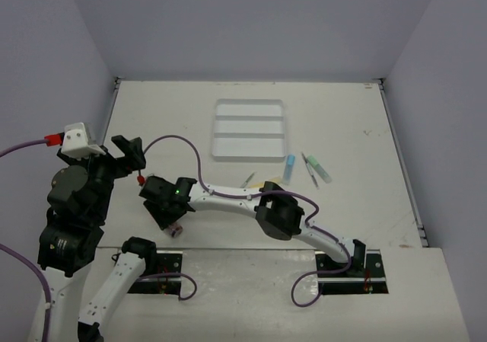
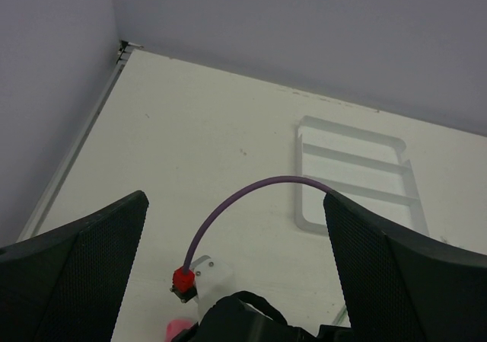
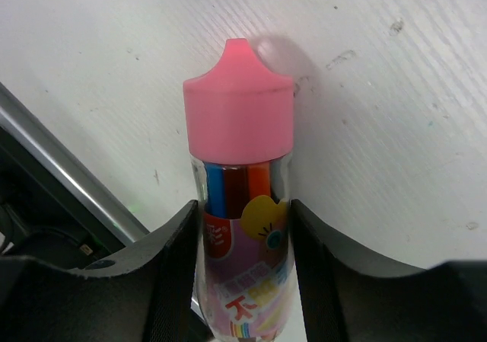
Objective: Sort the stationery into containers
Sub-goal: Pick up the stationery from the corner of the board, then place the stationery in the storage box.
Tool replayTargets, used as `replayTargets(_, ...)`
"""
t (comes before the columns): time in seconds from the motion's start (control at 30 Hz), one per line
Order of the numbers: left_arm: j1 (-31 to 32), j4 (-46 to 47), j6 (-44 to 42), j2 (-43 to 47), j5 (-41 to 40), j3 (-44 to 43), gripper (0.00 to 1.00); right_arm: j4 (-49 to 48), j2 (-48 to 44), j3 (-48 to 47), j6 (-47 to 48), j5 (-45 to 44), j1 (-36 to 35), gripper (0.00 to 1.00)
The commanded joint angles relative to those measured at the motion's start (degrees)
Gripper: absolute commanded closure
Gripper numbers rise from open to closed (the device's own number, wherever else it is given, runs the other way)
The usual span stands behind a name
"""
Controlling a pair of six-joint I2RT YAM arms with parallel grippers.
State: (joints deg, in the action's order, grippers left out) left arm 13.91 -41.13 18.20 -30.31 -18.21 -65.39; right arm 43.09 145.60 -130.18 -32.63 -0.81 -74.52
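White tabletop [image 1: 358, 205], lilac walls: the right gripper [image 3: 243, 222] pinches the pink tube [image 3: 240, 121] lying near the front-left edge, while the left gripper [image 2: 234, 205] gapes empty. All three tray [image 1: 251, 110] compartments lie bare; highlighters [image 1: 289, 167] and pens [image 1: 310, 171] remain loose beside it.

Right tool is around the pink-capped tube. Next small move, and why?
Probably a short straight lift: the right tool looks pressed against both sides of the pink-capped tube, which lies on the table, well apart from the white tray.
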Motion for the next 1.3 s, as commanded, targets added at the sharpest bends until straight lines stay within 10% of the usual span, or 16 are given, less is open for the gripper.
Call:
replayTargets(0.0,0.06,4.58,-2.00,0.85,-0.93,3.60,0.00,2.61,-5.65,6.88,3.10,-3.35,1.94,1.00)
replayTargets(0.2,0.15,7.13,-1.18,4.90,-3.42,11.34,0.00,-17.02,-29.92,29.75,1.38,8.68,13.09,1.00)
replayTargets(0.4,0.15,9.00,-0.43,8.93,-4.75,14.38,0.00,-18.31,-38.96,32.89,1.94,10.68,27.25,1.00)
replayTargets(0.57,0.06,11.97,2.98,7.60,-1.80,20.90,0.00,-23.63,-37.33,33.37,-21.45,4.46,40.95,1.00)
replayTargets(0.83,-0.96,14.36,2.69,4.21,1.53,22.53,0.00,-23.48,-27.69,23.70,-55.42,-17.98,44.20,1.00)
replayTargets(1.27,-1.34,15.56,1.75,2.86,5.58,23.21,0.00,-13.03,-11.54,4.03,-72.22,-23.48,44.64,1.00)
